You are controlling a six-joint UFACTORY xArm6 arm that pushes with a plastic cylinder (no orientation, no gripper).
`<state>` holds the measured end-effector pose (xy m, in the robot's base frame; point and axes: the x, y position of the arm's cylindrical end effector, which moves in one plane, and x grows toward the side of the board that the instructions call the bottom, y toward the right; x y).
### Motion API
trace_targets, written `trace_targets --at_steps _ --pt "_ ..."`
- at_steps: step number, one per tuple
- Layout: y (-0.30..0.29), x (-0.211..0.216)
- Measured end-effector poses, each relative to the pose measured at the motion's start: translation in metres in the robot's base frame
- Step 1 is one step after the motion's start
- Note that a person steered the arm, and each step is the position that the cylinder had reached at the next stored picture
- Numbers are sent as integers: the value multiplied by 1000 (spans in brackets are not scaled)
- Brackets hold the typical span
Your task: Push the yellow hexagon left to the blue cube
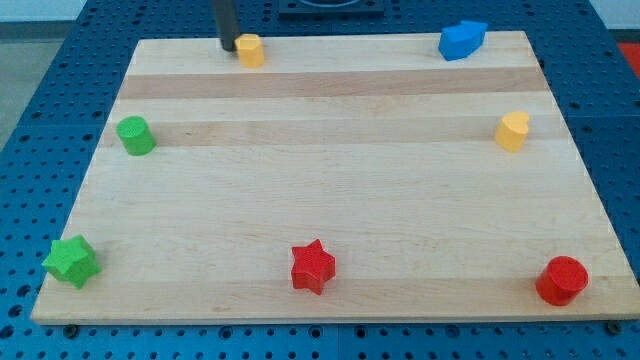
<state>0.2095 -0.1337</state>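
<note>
A: State the largest item first.

B: The wooden worktop fills most of the frame, pale planks lying on a blue perforated base. It carries eight small blocks.

A: Arm status?

B: The dark rod enters from the upper edge, left of centre. My tip sits on the worktop at its top edge, just left of the yellow hexagon — touching it or nearly so; the gap cannot be resolved. There is no pincer on this rig, so nothing opens, closes or holds anything; the rod is bare.

A: Location of the task items?

B: The yellow hexagon stands at the upper left-centre of the frame, close to the worktop's top edge. The blue cube stands at the upper right, also by the top edge, well apart from the hexagon — bare board lies between them.

A: Remaining blocks, in descending size?

B: As seen:
- red cylinder, lower right corner.
- green star, lower left corner.
- red star, bottom centre.
- green cylinder, left edge, mid-height.
- a second yellow block, right edge, below the blue cube; its exact shape cannot be made out.
- blue triangle, upper right, beside the blue cube.

A: Any contact between blocks?

B: The blue cube and the blue triangle are touching or nearly so. All other blocks stand apart from each other.
</note>
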Motion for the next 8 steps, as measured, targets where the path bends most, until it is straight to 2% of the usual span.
trace_targets --at_steps 2,3,4,5,8 --pt "62 17" --pt "18 16" --pt "0 45" --pt "22 64" --pt "95 43"
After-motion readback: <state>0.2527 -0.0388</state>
